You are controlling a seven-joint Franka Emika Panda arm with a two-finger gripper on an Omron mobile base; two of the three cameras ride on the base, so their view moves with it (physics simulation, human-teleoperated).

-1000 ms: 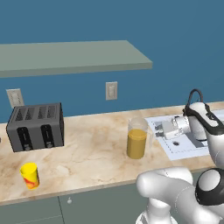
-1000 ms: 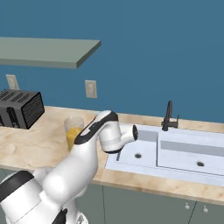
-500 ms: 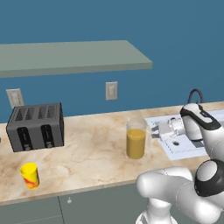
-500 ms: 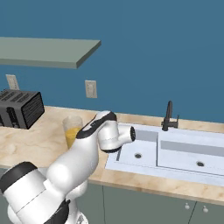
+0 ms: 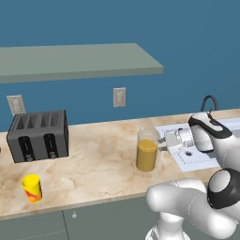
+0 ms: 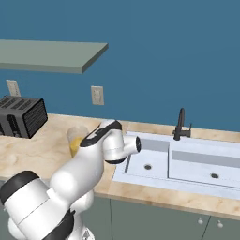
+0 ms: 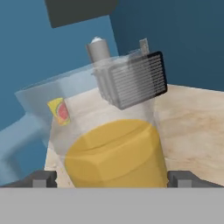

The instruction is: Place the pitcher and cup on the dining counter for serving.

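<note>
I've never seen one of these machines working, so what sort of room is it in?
A kitchen, it seems, computer-drawn: a marble-patterned counter carries a toaster, and a sink with a dark faucet sits alongside.

End effector (image 7: 112,178) horizontal, jaws wide

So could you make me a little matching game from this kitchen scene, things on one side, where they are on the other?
Things:
1. pitcher
2. cup
3. toaster
4. faucet

Places:
A. behind the sink
B. near the counter's front edge, in front of the toaster
C. by the wall, under the shelf
D. mid-counter, just ahead of the open jaws

Pairs: 1-D, 2-B, 3-C, 4-A
</note>
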